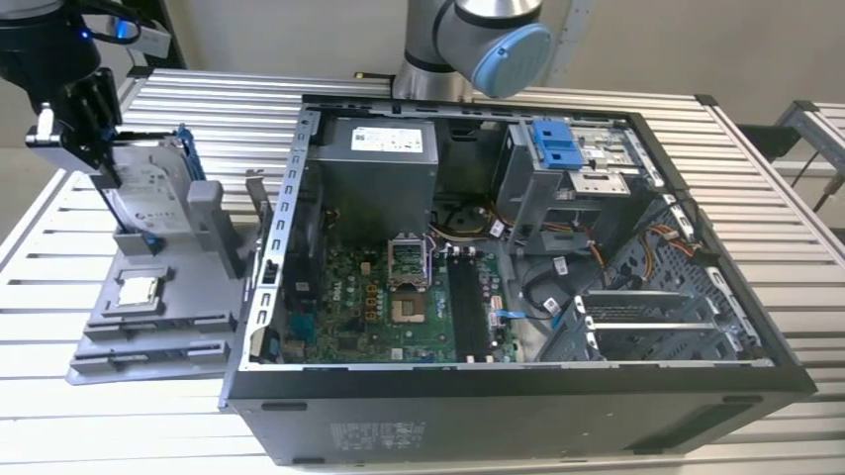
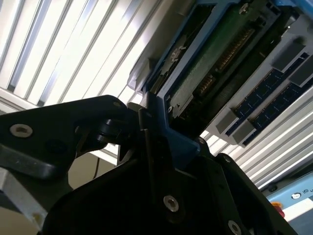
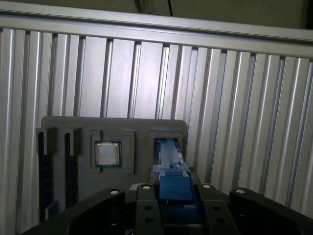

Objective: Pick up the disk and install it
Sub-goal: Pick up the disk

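Within end effector: disk, edge-on

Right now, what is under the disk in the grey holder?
The disk stands in a slot of the grey holder, gripper clamped on its top edge. Its lower edge and the slot floor are hidden.

Silver-grey disk, blue rails, upright on edge at grey holder, exterior view's left.
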Tool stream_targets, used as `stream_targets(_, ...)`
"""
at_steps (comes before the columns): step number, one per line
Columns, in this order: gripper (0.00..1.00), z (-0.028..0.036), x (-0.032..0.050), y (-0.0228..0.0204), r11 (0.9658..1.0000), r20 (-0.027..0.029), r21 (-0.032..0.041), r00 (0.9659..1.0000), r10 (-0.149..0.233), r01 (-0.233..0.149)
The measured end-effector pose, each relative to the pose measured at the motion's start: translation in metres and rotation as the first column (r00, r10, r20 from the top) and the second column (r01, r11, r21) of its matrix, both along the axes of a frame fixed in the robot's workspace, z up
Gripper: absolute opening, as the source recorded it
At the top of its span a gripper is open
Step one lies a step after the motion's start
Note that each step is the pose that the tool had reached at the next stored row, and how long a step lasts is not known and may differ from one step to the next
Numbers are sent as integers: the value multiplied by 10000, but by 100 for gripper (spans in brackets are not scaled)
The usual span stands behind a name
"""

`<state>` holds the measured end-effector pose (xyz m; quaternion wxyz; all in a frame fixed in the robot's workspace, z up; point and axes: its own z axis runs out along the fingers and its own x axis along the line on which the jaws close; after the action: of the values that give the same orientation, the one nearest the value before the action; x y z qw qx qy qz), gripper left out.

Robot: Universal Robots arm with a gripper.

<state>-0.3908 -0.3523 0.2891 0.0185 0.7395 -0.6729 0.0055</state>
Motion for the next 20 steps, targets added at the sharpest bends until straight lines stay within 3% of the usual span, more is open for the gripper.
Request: stream_targets(20, 0, 380, 0, 0, 10000, 0, 0, 10000, 0, 0)
